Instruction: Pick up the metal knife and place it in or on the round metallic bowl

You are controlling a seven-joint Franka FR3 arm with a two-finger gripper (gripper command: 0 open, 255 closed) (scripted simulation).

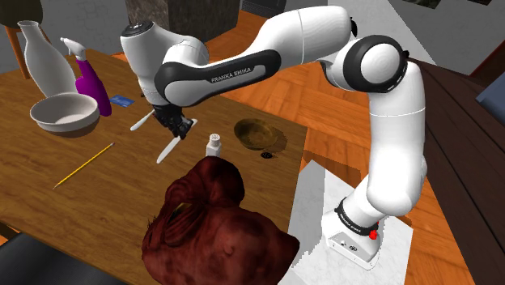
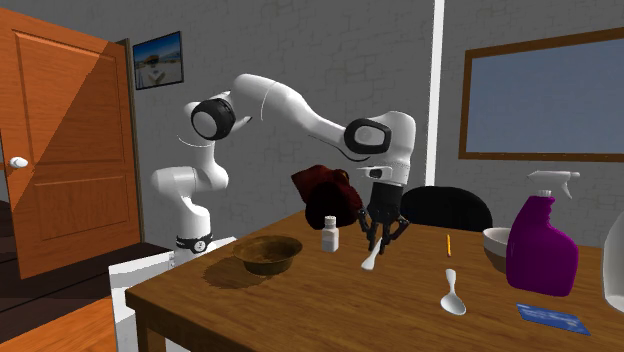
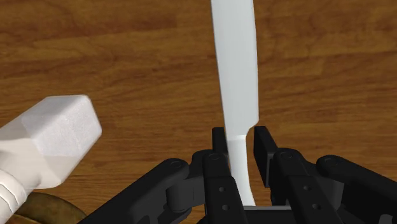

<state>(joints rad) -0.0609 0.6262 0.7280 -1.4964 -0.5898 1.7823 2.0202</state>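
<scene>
Over wooden table (image 1: pixel 97 194), white knife (image 3: pixel 236 76) between open fingers of pincer (image 3: pixel 240 137), blade out past the tips.

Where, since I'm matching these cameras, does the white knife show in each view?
Shoulder view: the knife slants down from the claw, left of centre.
Second exterior view: the knife is under the claw, right of centre.
Wrist view: the knife is between the claw's open fingers, pointing away from them.
Shared landmark: the small white bottle beside the knife.
</scene>
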